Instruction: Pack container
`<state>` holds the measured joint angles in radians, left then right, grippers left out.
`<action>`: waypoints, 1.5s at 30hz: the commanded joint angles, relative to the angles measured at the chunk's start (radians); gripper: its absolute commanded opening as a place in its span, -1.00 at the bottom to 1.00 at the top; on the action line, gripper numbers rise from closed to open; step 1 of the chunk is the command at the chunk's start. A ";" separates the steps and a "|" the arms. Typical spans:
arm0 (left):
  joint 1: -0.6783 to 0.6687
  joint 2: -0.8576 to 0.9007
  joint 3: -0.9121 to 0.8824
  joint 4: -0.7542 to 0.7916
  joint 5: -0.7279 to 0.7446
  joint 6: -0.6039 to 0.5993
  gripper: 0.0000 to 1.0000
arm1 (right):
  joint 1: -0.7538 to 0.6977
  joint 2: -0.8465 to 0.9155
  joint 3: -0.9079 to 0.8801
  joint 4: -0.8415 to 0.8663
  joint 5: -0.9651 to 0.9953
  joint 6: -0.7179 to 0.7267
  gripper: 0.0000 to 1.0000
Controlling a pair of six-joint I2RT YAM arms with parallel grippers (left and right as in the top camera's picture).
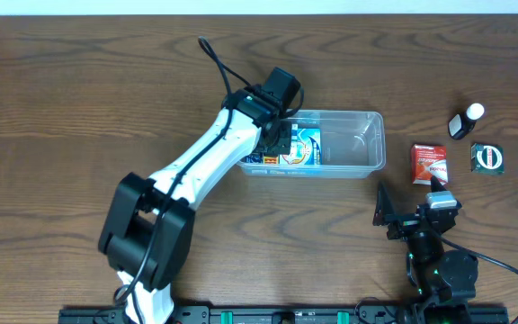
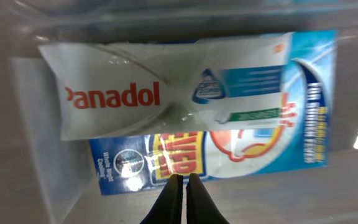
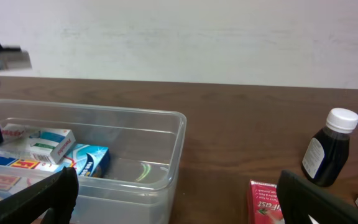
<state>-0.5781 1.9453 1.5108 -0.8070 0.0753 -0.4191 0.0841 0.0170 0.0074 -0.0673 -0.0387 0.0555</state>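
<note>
The clear plastic container (image 1: 367, 144) sits at the table's middle, with boxes in its left half. My left gripper (image 1: 279, 137) hangs over that left half, shut and empty (image 2: 183, 180). Below it lie a white Panadol box (image 2: 135, 93) on top of a blue box (image 2: 266, 143). The container (image 3: 166, 149) and these boxes (image 3: 48, 144) also show in the right wrist view. My right gripper (image 1: 412, 211) is open and empty, raised above the table, right of the container.
A red box (image 1: 429, 163), a dark bottle with a white cap (image 1: 465, 121) and a green packet (image 1: 487, 157) lie right of the container. The red box (image 3: 267, 202) and bottle (image 3: 327, 149) show in the right wrist view.
</note>
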 commanded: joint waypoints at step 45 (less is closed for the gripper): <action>-0.002 0.092 -0.017 0.102 -0.016 -0.005 -0.88 | -0.012 -0.003 -0.002 -0.004 -0.011 -0.012 0.98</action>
<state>-0.5781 2.0369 1.4982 -0.7063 0.0742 -0.4198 0.0841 0.0170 0.0074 -0.0673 -0.0387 0.0555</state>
